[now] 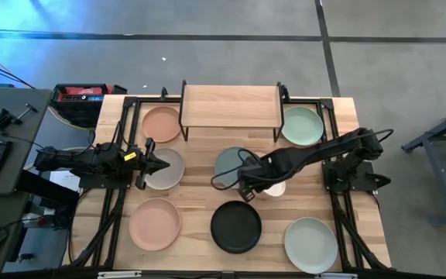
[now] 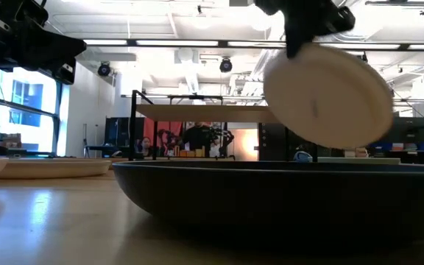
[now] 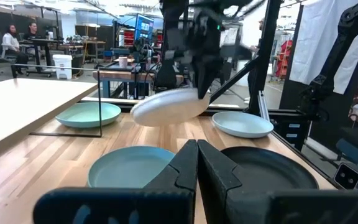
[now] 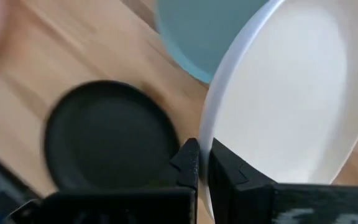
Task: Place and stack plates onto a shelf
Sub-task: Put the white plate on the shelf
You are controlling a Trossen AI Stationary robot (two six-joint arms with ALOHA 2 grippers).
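Note:
My right gripper (image 1: 248,190) hangs over the table's middle, shut on a white plate (image 2: 328,96) that is up in the air and tilted. Below and around it lie a grey-blue plate (image 1: 232,163) and a black plate (image 1: 236,226). The shelf (image 1: 229,106) stands at the far edge on thin black legs, its wooden top bare. My left gripper (image 1: 161,164) is shut and level above a grey plate (image 1: 169,174) at the left, holding nothing. My right gripper pinches the white plate's rim (image 4: 206,144) between its two fingers, one on the plate's inner face and one on its underside. The fingers come steeply from above. The plate hangs tilted below them, clear of the table and of the other plates.
Peach plates lie at the far left (image 1: 162,124) and near left (image 1: 155,224). Pale green plates lie right of the shelf (image 1: 302,125) and at the near right (image 1: 311,244). People sit in the room beyond the table.

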